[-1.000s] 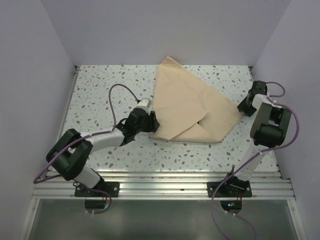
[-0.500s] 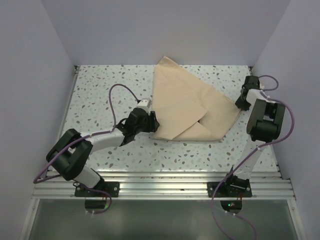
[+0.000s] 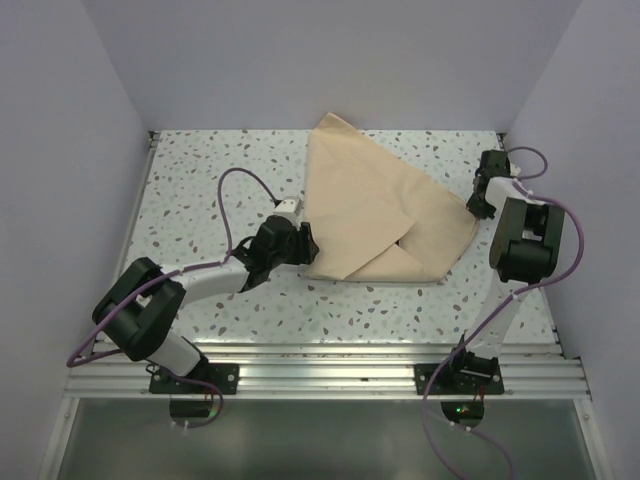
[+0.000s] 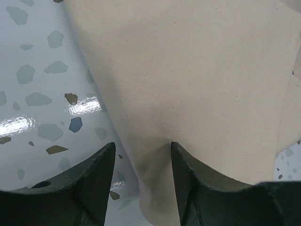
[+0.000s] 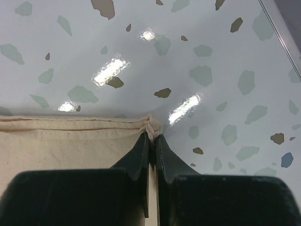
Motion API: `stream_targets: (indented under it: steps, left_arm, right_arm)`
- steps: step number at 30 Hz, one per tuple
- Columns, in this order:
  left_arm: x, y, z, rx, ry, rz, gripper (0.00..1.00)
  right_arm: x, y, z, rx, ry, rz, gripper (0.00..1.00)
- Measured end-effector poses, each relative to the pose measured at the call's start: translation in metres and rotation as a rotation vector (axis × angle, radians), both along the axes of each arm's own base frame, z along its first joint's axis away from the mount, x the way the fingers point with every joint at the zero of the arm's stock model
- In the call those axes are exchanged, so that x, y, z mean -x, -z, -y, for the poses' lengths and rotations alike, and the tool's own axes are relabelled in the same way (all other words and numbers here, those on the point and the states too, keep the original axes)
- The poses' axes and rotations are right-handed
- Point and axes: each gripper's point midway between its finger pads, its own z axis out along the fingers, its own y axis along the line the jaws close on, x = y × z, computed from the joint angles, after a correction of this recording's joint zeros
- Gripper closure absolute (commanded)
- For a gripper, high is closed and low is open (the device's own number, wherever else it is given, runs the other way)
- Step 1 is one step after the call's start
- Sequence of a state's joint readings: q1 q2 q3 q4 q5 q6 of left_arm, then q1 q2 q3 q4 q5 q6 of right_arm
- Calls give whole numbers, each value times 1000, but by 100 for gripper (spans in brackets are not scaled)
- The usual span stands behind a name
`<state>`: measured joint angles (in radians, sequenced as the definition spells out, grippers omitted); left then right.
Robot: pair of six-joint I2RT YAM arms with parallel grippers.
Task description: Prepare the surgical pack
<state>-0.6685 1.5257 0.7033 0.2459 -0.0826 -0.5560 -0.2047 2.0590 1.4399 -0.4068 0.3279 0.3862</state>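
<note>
Left arm (image 3: 205, 281), right arm (image 3: 503, 317): white links, black joints, purple cables (image 3: 243, 170); black tapered fingers (image 4: 91, 183)

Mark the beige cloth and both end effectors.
beige cloth (image 3: 370, 205): top view, its middle.
right end effector (image 5: 153, 135): right wrist view, between fingertips shut on the cloth's corner.
left end effector (image 4: 142, 147): left wrist view, between its open fingertips.

Bright, even light falls from overhead, and the top view is sharp with only faint shadows beneath the arms. The glossy speckled table (image 5: 56, 42) throws white glare patches in both wrist views. A soft shadow darkens the beige cloth (image 4: 188, 70) at the near edge of the left wrist view.
</note>
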Motion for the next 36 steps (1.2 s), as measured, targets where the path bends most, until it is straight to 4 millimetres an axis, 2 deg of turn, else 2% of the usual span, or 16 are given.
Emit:
stream_targets:
  steps: [5, 11, 14, 20, 24, 28, 33, 36]
  left_arm:
    - [0, 0, 0, 0, -1, 0, 46]
    - [0, 0, 0, 0, -1, 0, 46]
    - [0, 0, 0, -1, -1, 0, 46]
    - [-1, 0, -1, -2, -4, 1, 46]
    - [-1, 0, -1, -2, -5, 1, 48]
    - [-1, 0, -2, -4, -8, 2, 50]
    - [-1, 6, -2, -13, -9, -9, 69]
    - [-2, 12, -1, -24, -8, -22, 69]
  right_arm:
    - [-1, 0, -4, -18, -16, 5, 100]
    - [9, -11, -24, -102, -61, 35, 100]
    - [10, -37, -33, -130, -78, 93, 100]
    - [10, -116, -49, -138, -115, 286, 100]
    - [14, -141, -68, -138, -159, 340, 100]
    - [16, -141, -103, -149, -237, 331, 100]
    - [23, -130, -136, -164, -309, 288, 100]
    - [25, -131, -152, -156, -341, 281, 100]
